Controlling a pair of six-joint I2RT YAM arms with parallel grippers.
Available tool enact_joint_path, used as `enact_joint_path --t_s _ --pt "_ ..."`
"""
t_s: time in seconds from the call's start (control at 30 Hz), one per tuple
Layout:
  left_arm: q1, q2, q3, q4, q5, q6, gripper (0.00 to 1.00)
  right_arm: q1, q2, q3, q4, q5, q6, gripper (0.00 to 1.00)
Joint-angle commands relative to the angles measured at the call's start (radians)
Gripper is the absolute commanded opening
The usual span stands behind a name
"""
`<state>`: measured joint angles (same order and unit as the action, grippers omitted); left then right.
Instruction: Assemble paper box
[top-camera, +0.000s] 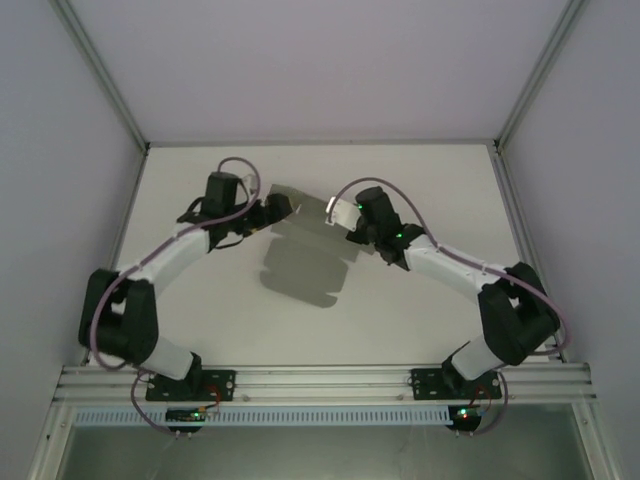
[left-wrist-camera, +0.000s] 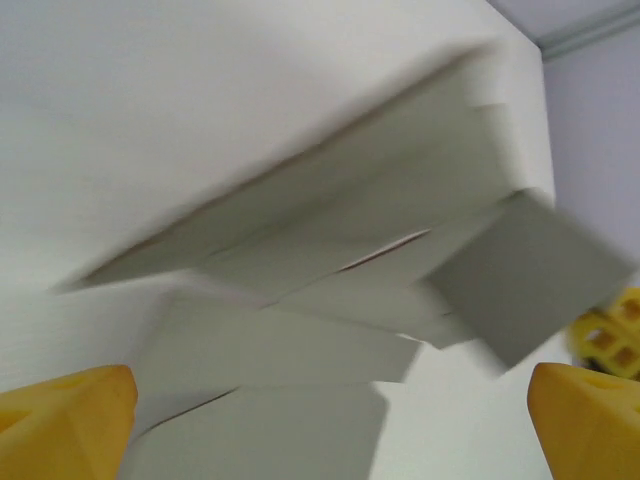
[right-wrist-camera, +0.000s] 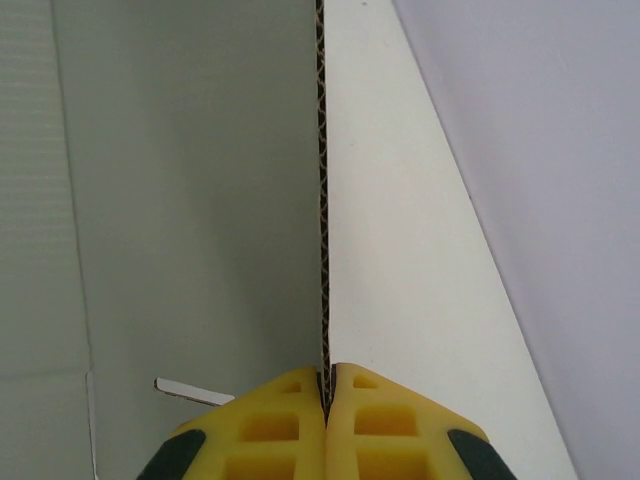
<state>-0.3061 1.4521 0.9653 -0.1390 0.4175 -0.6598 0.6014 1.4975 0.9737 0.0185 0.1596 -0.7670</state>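
The paper box (top-camera: 305, 255) is a grey die-cut cardboard sheet in the middle of the table, its far part lifted and partly folded. My right gripper (top-camera: 338, 212) is at the sheet's far right corner. In the right wrist view its yellow fingers (right-wrist-camera: 327, 385) are shut on the corrugated edge of an upright panel (right-wrist-camera: 190, 200). My left gripper (top-camera: 272, 212) is at the far left corner, its jaws wide apart (left-wrist-camera: 330, 420). Blurred grey flaps (left-wrist-camera: 330, 300) lie beyond and below its fingers, with nothing pinched.
The white table (top-camera: 440, 190) is walled in by pale panels on the left, right and back. Both arms reach inward from the near rail (top-camera: 320, 382). A yellow finger of the right gripper (left-wrist-camera: 610, 335) shows past the raised flap in the left wrist view.
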Motion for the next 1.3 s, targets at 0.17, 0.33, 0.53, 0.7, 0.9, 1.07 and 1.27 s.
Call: enact_joint_path --t_s 0.17,0.33,0.53,0.7,0.9,1.07,1.27 --pt "0.063 -0.072 -0.13 -0.088 -0.187 0.119 1.0 -0.047 -0.058 -0.023 -0.028 -0.175 0.064 0.0" --pt "0.068 -0.029 -0.11 -0.048 -0.246 0.11 1.0 -0.051 -0.059 -0.02 -0.032 -0.198 0.079 0.0" --pt "0.068 0.004 -0.082 -0.083 -0.339 0.131 1.0 -0.058 -0.057 -0.015 -0.037 -0.187 0.09 0.0" --pt "0.076 0.012 -0.085 -0.1 -0.384 0.129 1.0 -0.063 -0.057 -0.012 -0.043 -0.194 0.095 0.0" --pt "0.066 0.047 -0.094 0.058 -0.154 0.178 0.97 -0.063 -0.051 -0.009 -0.039 -0.211 0.098 0.0" --pt "0.044 0.051 -0.1 0.171 -0.057 0.19 0.89 -0.06 -0.044 -0.005 -0.026 -0.207 0.102 0.0" --pt "0.012 0.089 -0.121 0.261 0.071 0.208 0.84 -0.06 -0.04 -0.003 -0.025 -0.222 0.113 0.0"
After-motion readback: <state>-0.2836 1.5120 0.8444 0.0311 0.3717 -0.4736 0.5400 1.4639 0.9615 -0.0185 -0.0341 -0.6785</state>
